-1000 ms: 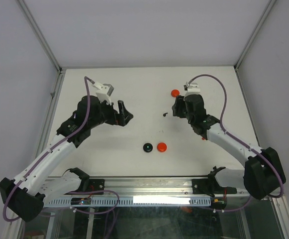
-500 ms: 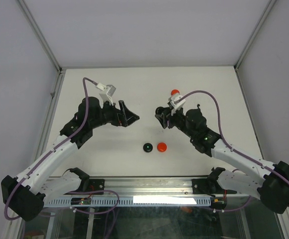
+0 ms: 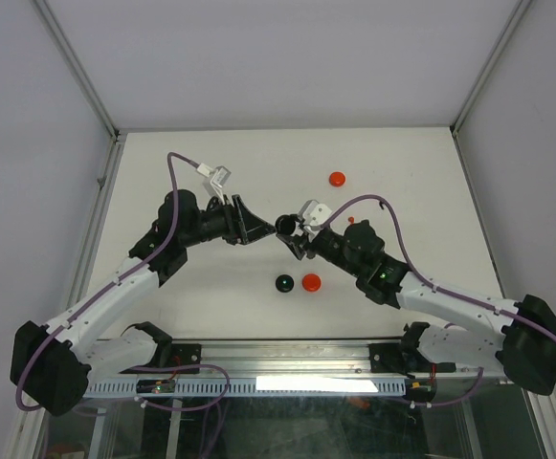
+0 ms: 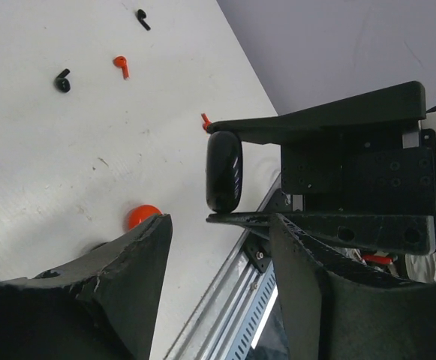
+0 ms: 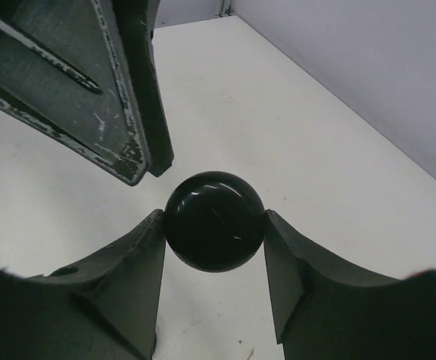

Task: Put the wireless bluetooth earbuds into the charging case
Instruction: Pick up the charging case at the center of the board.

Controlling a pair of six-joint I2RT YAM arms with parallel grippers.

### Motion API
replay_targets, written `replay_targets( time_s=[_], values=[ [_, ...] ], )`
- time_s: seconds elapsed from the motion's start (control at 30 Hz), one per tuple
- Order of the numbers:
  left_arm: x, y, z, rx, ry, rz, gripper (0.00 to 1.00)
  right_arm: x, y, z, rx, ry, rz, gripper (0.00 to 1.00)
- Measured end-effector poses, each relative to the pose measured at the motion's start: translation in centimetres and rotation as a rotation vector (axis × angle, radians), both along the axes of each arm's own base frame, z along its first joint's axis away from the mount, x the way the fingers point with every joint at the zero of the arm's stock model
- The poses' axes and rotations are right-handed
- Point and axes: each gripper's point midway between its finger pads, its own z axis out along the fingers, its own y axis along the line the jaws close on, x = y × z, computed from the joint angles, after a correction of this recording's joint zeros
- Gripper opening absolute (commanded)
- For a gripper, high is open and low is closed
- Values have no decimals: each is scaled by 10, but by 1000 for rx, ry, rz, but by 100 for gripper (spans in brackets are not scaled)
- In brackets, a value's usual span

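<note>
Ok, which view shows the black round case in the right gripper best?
Right wrist: the black round case sits face-on, centre frame, pinched by the right gripper. Left wrist shows it edge-on between those fingers; top external shows it only as a small dark blob.

Table (image 3: 402, 163): no text, sign or number was readable anywhere on it.
Arms (image 3: 105, 292): no brand, label or number was legible.
Black case (image 5: 214, 221): plain gloss, no print was legible.
Rail (image 3: 297, 359), near table edge: no marking could be read.
</note>
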Motion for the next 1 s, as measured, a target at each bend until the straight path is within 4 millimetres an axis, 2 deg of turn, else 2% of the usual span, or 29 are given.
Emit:
replay_targets(
  time_s=[0.23,0.43,0.6,0.8,0.93,1.0],
  values=[
    [1,-5,-5,-27,16,-12,47,-6,18,-6,-26,-16,42,37],
    [1,-6,-16,-30,41,-15,44,-5,22,-2,-9,-39,38,37],
    [2,-8,-13,-60,25,-16,38,-4,23,0,-2,-46,30,37],
    [1,-11,-10,-78,9,-32,15,-3,25,1,6,-51,31,38],
    [2,-12,-8,-83,-6,-37,1,-3,24,3,11,-54,27,46],
    [2,-11,-8,-77,-18,-40,0,-3,24,2,9,-52,28,46]
  ],
)
